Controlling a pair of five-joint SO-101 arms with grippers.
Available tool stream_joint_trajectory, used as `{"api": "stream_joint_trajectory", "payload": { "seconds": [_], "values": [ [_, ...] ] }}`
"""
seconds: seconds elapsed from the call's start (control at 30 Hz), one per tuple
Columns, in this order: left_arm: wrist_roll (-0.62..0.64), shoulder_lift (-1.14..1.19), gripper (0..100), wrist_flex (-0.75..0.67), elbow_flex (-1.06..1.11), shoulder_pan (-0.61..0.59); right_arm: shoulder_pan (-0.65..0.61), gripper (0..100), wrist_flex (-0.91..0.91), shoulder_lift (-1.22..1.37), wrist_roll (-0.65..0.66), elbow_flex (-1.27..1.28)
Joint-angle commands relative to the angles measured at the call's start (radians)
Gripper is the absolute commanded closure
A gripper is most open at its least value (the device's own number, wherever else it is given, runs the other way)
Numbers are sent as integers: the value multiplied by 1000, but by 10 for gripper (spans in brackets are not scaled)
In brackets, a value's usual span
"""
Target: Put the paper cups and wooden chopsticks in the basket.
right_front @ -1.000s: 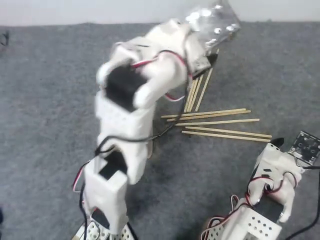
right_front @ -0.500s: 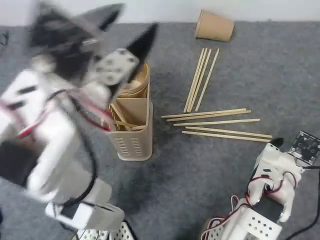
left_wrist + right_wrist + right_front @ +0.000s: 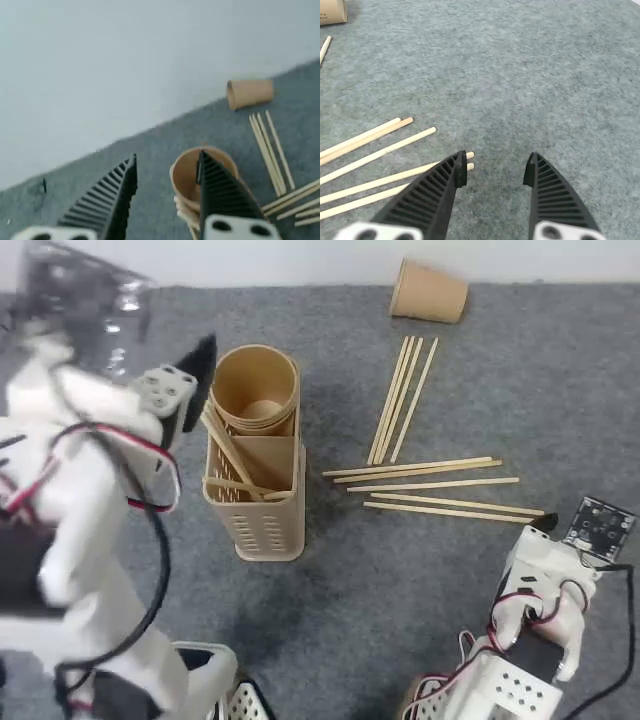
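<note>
Left gripper (image 3: 167, 157) hovering spread wide beside basket (image 3: 262, 525) holding stacked paper cups (image 3: 255, 390), another paper cup (image 3: 428, 292) lying tipped on grey carpet (image 3: 400, 580) near loose wooden chopsticks (image 3: 430, 483), right gripper (image 3: 497, 156) gaping above their tips.

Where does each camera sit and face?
High view: fixed above, looking down on basket, chopsticks, left arm, right arm.
Left wrist view: on the left arm, facing basket and wall; left tool open.
Right wrist view: on the right arm, facing chopstick ends; right tool open.
Shared: tipped cup, in high and left wrist.
</note>
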Motion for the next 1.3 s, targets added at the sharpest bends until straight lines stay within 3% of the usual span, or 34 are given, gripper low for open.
{"api": "stream_joint_trajectory", "payload": {
  "seconds": [0.0,0.1,0.37,0.53,0.73,1.1,1.27],
  "values": [
    [-28,-48,812,12,197,-103,-12,798,-12,-12,14,-6],
    [-28,-40,812,15,305,-158,-12,798,-12,-12,14,-6],
    [-21,54,812,20,338,-163,-12,798,-12,-12,14,-5],
    [-18,74,812,21,489,-157,-19,798,-12,-12,14,-5],
    [61,72,812,25,568,-153,-51,798,-12,-12,15,-3],
    [138,-35,812,25,539,-2,-51,798,-12,-12,15,-3],
    [141,-109,812,23,656,34,-51,798,-12,-12,15,-3]
  ]
}}
